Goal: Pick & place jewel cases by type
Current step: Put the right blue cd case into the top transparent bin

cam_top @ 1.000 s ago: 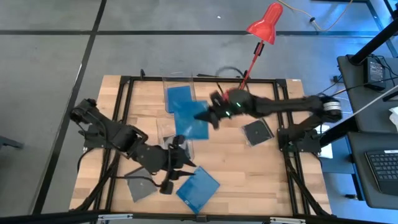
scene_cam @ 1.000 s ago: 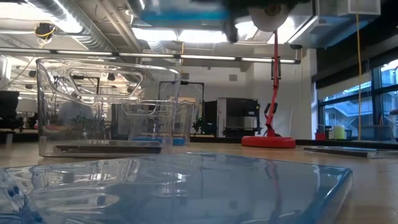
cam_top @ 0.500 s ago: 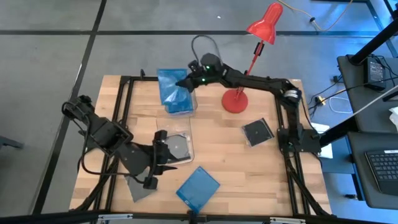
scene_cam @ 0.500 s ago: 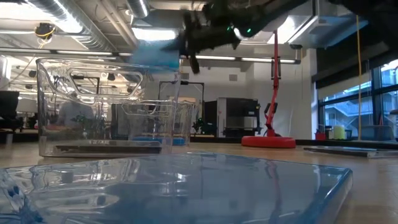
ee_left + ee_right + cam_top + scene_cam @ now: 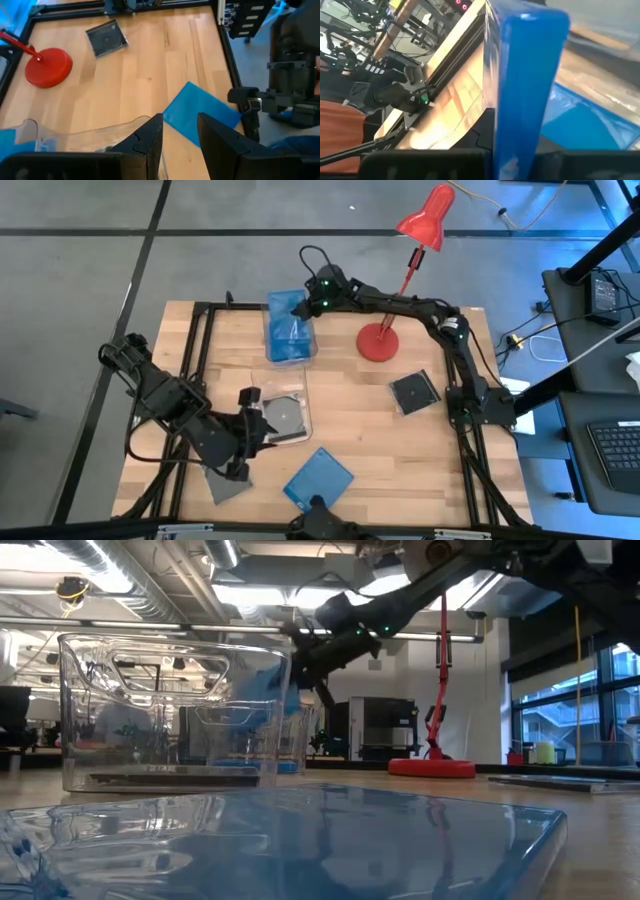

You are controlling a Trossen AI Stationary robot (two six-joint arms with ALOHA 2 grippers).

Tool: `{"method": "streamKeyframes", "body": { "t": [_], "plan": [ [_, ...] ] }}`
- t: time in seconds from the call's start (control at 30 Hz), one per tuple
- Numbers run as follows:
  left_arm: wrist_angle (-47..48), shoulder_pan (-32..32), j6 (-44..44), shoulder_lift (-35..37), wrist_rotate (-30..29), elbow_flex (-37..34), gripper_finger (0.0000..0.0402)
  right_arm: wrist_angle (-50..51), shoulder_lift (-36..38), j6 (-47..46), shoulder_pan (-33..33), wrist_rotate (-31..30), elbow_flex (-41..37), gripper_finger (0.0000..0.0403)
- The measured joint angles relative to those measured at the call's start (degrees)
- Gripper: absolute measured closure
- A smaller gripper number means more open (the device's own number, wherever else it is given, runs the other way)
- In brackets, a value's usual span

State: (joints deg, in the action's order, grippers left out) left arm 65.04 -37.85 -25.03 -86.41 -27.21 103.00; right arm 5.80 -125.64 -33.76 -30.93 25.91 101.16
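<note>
My right gripper (image 5: 299,307) reaches to the far clear bin (image 5: 272,352) and is shut on a blue jewel case (image 5: 525,75), held over the blue cases lying in that bin (image 5: 592,125). My left gripper (image 5: 249,408) hovers open beside the near clear bin (image 5: 300,435), nothing between its fingers (image 5: 150,142). A grey case with a disc (image 5: 285,415) lies flat in the near bin. Flat on the table lie a blue case (image 5: 318,478), a grey case (image 5: 225,482) and a dark case (image 5: 413,392). My right gripper pinches the blue jewel case between its two fingers across the flat faces, at one edge (image 5: 512,142). The fingers come slanting down from the table's right side. The case stands on edge ahead of the fingers, lifted clear above the far bin's contents.
A red desk lamp's round base (image 5: 378,342) stands right of the far bin, its stem leaning over the far edge. A black frame rail (image 5: 200,360) runs round the wooden top. Bare wood lies between the near bin and the dark case.
My right gripper has carried the blue case from the table's middle toward the far edge and down over the far bin, staying shut on it. My left gripper has drawn back toward the table's left edge, off the near bin, and turned a little.
</note>
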Motion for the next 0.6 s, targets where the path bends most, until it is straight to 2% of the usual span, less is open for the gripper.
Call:
{"method": "streamKeyframes", "body": {
  "t": [0.33,0.6],
  "plan": [
    [0.0,0.0,1.7,0.0,-0.4,0.0,0.0284,-0.3,-2.0,1.9,0.7,-2.3,-0.1,0.0378],
    [0.0,0.0,1.8,0.0,-1.9,0.0,0.0283,0.0,-2.0,2.8,0.7,-2.3,-0.1,0.0318]
  ]
}}
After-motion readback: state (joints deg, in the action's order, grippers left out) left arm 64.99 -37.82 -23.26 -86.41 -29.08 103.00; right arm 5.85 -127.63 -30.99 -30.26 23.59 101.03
